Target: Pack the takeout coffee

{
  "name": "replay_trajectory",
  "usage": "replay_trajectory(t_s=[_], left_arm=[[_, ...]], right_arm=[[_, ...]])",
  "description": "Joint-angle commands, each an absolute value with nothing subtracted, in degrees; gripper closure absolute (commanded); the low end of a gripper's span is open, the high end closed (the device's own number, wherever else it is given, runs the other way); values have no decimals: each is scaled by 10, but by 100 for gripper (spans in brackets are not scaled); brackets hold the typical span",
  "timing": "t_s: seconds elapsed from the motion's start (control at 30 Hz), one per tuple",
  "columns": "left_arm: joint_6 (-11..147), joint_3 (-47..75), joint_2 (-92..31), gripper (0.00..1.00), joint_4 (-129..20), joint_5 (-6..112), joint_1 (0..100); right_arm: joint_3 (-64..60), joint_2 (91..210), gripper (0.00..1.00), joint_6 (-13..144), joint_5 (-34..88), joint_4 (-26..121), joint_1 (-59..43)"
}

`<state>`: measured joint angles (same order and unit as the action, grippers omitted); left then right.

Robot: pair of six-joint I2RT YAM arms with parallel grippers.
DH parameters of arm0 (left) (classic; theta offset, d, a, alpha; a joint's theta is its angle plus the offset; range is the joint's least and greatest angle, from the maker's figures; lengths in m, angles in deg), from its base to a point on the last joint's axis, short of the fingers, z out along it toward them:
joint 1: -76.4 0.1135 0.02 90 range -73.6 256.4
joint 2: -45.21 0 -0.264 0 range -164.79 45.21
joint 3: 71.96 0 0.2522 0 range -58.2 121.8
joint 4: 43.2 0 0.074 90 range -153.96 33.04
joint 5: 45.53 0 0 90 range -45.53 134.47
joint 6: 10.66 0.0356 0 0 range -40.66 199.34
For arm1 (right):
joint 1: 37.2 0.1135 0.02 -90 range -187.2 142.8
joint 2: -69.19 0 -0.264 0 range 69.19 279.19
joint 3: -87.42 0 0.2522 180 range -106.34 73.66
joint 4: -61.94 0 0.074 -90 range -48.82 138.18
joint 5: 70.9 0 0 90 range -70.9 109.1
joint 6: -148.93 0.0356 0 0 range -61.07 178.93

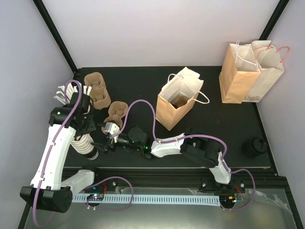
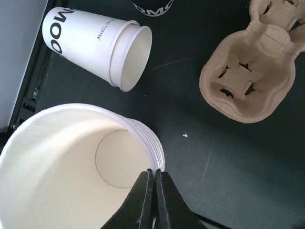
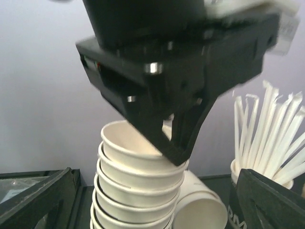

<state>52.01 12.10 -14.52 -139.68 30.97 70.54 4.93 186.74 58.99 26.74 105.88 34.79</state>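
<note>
Left pincer [image 2: 155, 175] pinches the top rim of the cup stack [image 2: 66, 157]; only the right pincer [image 3: 152, 202], spread, sees straws [image 3: 267, 124] near it.

From here I can find the takeout coffee [image 1: 255, 146] only in the overhead view. It is a small round thing capped by a glossy black lid, and it reads as a dark disc against the dark worktop. It appears to stand upright with the lid on. The cup wall under the lid is too small and shadowed for me to describe. It sits well apart from my right hand [image 1: 106, 140], far off to that hand's right, by the worktop's right edge and close to the near edge. Nothing touches it.
</note>
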Motion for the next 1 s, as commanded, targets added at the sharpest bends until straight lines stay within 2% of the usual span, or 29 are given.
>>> replay_trajectory(t_s=[0.0,0.4,0.53,0.97], left_arm=[[513,149,-147,99,-1416,297,702],[517,143,-121,98,-1405,290,702],[516,134,-115,98,-1396,300,701],[511,109,-103,98,-1378,304,702]], right_arm=[[18,1903,6,609,281,1072,350],[-84,1973,7,635,307,1007,349],[-117,1989,11,636,319,978,350],[-166,2019,11,644,315,937,349]])
